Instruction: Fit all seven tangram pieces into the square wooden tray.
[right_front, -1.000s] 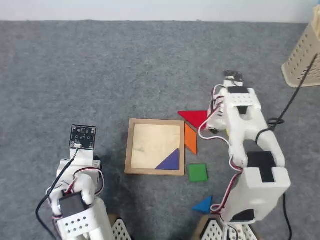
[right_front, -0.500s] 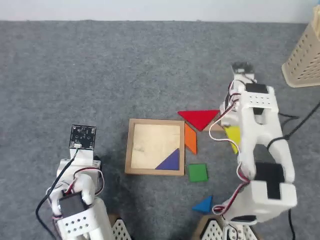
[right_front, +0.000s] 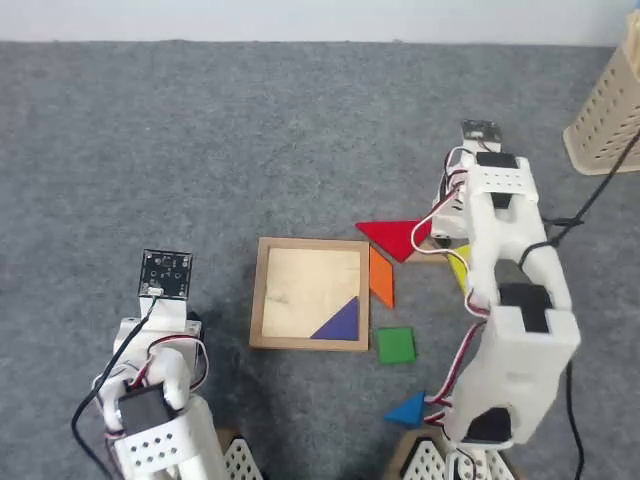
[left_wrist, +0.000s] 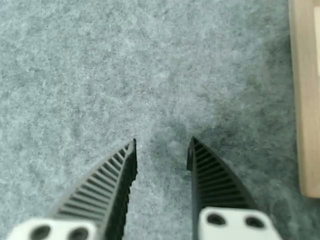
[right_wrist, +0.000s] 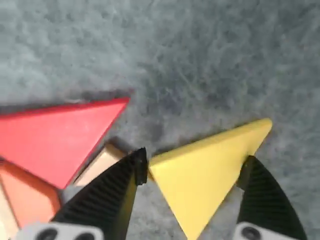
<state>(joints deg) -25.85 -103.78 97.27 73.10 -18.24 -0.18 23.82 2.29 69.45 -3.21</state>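
Swung back left above yellow triangular tangram piece, right of frame centre; straddled it with right gripper fingers spread apart, arm stretched up the right side. Kept left gripper parted, lower left.

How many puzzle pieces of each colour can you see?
Red piece: 1
Orange piece: 1
Purple piece: 1
Green piece: 1
Blue piece: 1
Yellow piece: 1
Plain wood piece: 1
Total: 7

grey counter: rough fuzzy cloth | square tray: pale matt wood | yellow triangular piece: smooth matt | black fingers: ridged plastic
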